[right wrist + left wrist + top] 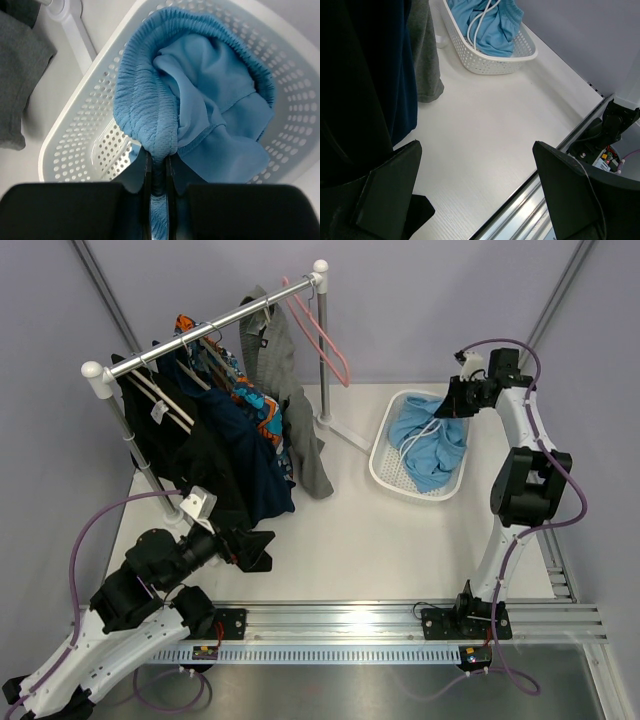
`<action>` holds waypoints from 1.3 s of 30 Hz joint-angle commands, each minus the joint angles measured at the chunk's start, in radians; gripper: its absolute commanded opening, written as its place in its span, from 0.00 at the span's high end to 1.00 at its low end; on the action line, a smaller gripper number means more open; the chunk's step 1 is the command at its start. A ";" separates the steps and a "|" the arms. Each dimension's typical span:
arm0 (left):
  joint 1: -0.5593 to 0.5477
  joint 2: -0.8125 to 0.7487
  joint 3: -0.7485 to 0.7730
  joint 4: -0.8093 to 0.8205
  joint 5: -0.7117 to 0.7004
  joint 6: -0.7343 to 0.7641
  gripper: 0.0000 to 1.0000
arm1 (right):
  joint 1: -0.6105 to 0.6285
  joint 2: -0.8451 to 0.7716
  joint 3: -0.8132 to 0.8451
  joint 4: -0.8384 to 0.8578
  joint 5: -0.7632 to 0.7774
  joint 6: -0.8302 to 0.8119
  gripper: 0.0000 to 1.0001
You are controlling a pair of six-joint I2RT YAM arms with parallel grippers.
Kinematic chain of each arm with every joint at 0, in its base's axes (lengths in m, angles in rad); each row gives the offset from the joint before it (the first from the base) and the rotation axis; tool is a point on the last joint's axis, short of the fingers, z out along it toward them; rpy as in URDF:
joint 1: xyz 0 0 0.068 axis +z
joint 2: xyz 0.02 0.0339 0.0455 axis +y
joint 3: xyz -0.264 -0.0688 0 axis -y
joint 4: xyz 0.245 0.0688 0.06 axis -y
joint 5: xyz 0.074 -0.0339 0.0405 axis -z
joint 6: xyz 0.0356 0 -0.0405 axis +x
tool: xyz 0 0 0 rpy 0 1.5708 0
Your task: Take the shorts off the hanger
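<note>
The waistband of the light blue cloth shorts [200,100] ran between the pads of the right gripper [158,170] and off the right wrist view's bottom edge. The mid-grey cloth shirt was cut at its left. The left wrist view cropped the far end of the white perforated plastic basket [485,62], and its dark hanging clothes [355,90] merged into one black mass.

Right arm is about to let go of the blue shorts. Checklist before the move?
1. Grip: right gripper shut on the waistband of the blue shorts: ok.
2. Drop spot: blue shorts hang over the basket, with most of the cloth lying inside: ok.
3. Snag: drawstring clear of the right gripper: cannot tell.
4. Other arm: left gripper open and empty: ok.
5. Task done: ok, blue shorts are off the hanger.
6. Pink hanger bare: ok.
</note>
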 commanded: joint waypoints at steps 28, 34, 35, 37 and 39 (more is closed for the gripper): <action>-0.002 0.004 0.016 0.068 -0.030 0.007 0.01 | 0.611 -0.375 0.396 -0.189 -0.142 -0.097 0.00; -0.002 -0.009 0.016 0.072 -0.052 0.010 0.01 | 0.767 -0.185 0.600 -0.020 0.324 0.312 0.07; -0.002 -0.012 0.023 0.072 -0.059 0.010 0.01 | 0.812 -0.172 0.605 0.050 0.430 0.349 0.06; -0.002 -0.016 0.026 0.078 -0.066 0.005 0.01 | 0.846 -0.134 0.606 0.115 0.640 0.397 0.04; -0.002 -0.020 0.023 0.081 -0.069 -0.002 0.01 | 0.863 -0.109 0.611 0.185 0.661 0.416 0.03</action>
